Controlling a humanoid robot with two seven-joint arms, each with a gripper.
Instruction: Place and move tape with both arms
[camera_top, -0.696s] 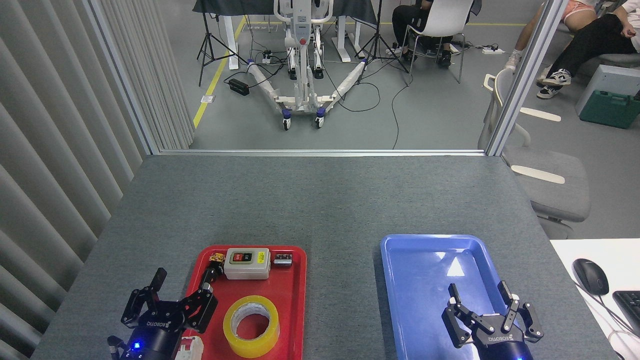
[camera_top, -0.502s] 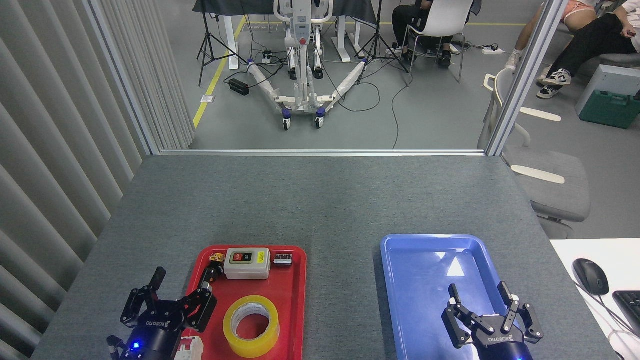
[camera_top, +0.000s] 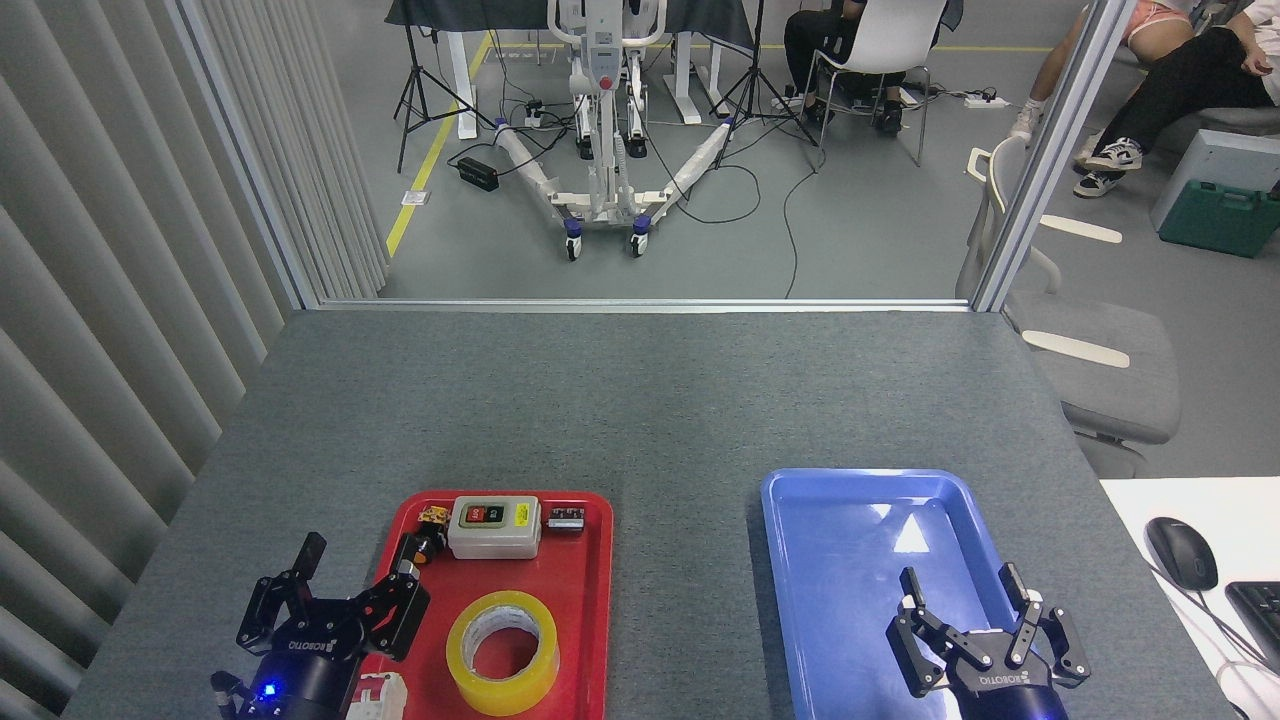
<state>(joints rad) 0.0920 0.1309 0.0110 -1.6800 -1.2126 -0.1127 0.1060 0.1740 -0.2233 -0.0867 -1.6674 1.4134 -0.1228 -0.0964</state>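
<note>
On the grey surface (camera_top: 640, 400) the tape (camera_top: 502, 652) lies flat in our red tray (camera_top: 590, 600); the blue tray (camera_top: 850, 520) is empty. Our left pincer (camera_top: 335, 612) and right pincer (camera_top: 985, 625) are spread, empty: nothing moved yet.

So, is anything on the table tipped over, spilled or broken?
Nothing stands out. The tape lies flat in the red tray, with a switch box and small parts along the tray's far side. The blue tray holds nothing. The left gripper and the right gripper are open and hold nothing.

Black two-fingered hands (camera_top: 335, 600) — ROBOTIQ-marked
</note>
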